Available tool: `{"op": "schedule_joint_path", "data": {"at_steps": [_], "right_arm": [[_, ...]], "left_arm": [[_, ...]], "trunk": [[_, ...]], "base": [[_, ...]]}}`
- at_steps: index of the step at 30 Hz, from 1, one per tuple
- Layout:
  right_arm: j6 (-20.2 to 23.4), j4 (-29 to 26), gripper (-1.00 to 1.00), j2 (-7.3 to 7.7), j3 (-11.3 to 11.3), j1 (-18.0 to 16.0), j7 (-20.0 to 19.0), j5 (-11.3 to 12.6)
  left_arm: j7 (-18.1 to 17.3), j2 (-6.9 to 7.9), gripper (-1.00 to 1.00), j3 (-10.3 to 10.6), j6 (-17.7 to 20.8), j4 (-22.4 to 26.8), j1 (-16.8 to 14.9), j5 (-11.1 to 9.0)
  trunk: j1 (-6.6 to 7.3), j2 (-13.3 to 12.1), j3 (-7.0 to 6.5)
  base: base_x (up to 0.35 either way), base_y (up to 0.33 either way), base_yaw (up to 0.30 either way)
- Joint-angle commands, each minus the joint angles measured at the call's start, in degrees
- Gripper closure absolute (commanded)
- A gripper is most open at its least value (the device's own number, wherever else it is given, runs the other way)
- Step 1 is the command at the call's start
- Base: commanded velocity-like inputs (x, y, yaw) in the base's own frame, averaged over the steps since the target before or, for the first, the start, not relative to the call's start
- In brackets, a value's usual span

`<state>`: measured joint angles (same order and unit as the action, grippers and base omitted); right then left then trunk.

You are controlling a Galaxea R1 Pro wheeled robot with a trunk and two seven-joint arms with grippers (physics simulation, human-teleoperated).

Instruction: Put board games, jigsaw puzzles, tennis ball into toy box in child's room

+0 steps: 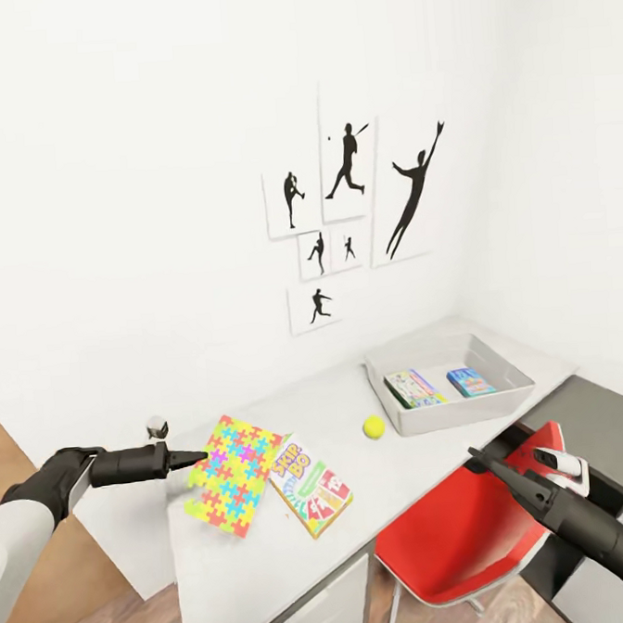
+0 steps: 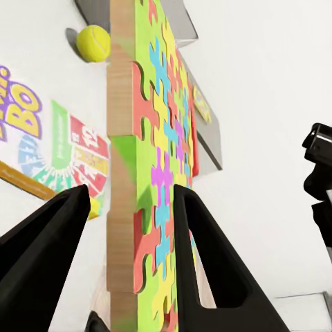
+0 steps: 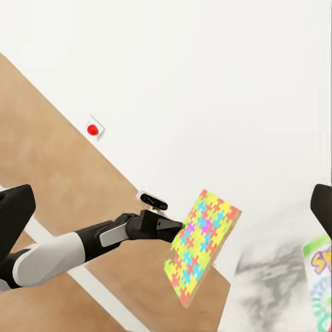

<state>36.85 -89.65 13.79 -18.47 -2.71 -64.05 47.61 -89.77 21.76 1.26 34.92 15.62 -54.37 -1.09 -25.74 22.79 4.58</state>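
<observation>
The left jaws [image 1: 197, 456] grip the puzzle [image 1: 235, 475] by its edge, lifted off the counter [image 1: 301, 554]. The right jaws [image 1: 480, 460] stand open, empty. Carry it level; release above the bin [image 1: 508, 395] beyond.

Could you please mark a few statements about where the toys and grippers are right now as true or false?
1. The left gripper holds the jigsaw puzzle by its edge. True; the left wrist view shows a finger on each side of the box.
2. The tennis ball lies inside the toy box. False: it sits on the table, just outside the box.
3. The toy box already holds two printed boxes. True.
4. The right gripper grips the Skip-Bo box. False: that box lies on the table, untouched, and the right gripper hangs over a red chair.
5. The jigsaw puzzle lies flat on the table. False: it is tilted, raised on the gripper side.
</observation>
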Motion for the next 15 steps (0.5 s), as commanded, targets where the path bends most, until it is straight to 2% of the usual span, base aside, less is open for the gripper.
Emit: {"op": "schedule_joint_path", "data": {"at_steps": [1, 7, 15], "right_arm": [[0.42, 0.02, -1.00, 0.01, 0.01, -0.05, -0.02, 0.29], [0.42, 0.01, -1.00, 0.01, 0.01, -0.06, -0.02, 0.34], [0.33, 0.02, -1.00, 0.01, 0.01, -0.07, -0.02, 0.34]], "left_arm": [[-0.23, 0.04, 1.00, 0.09, 0.51, 0.02, -0.04, -0.13], [-0.23, 0.04, 1.00, 0.07, 0.44, 0.02, -0.04, -0.14], [-0.23, 0.04, 1.00, 0.06, 0.41, 0.02, 0.04, -0.17]], "trunk": [[-0.04, 0.12, 0.08], [-0.04, 0.12, -0.17], [-0.04, 0.12, -0.21]], "base": [[0.081, -0.160, -0.256], [0.113, -0.182, -0.193], [0.175, -0.221, -0.025]]}}
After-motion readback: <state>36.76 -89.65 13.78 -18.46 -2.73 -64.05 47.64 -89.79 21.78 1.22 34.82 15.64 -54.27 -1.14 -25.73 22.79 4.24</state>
